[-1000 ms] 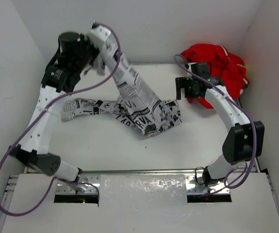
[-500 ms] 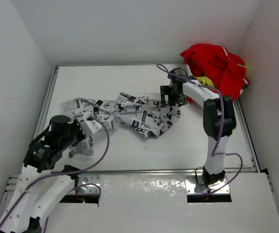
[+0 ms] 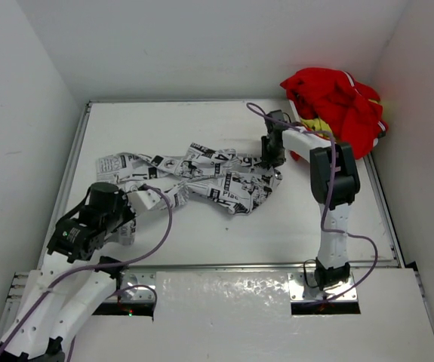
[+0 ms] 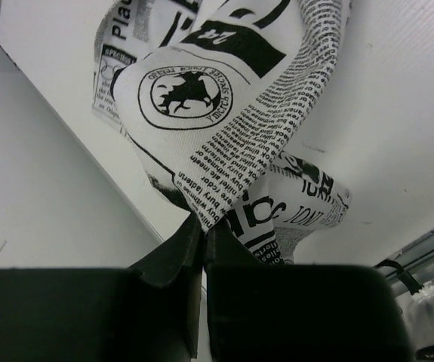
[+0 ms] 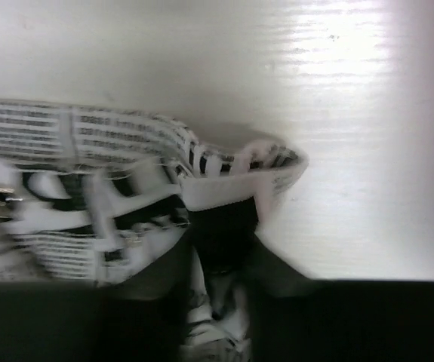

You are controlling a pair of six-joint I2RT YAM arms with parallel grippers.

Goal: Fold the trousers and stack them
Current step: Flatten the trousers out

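Note:
The trousers (image 3: 217, 177), white with black newspaper print, lie crumpled across the middle of the table, from the left side to the right of centre. My left gripper (image 3: 156, 197) is well above the table at the front left, shut on an end of the cloth. In the left wrist view the printed cloth (image 4: 201, 98) rises out of the closed left gripper (image 4: 203, 230). My right gripper (image 3: 272, 158) sits on the trousers' far right edge. The right wrist view is blurred, but it shows a fold of the cloth (image 5: 88, 181) pinched in the right gripper (image 5: 220, 264).
A heap of red clothing (image 3: 337, 102) with a bit of yellow lies in the back right corner, just behind the right gripper. White walls close in the table (image 3: 224, 237) on three sides. A metal rail (image 3: 224, 265) runs along its near edge.
The left arm swung down from high at the back left to well above the table at the front left, still gripping the cloth. The right gripper moved left onto the trousers' edge and shut.

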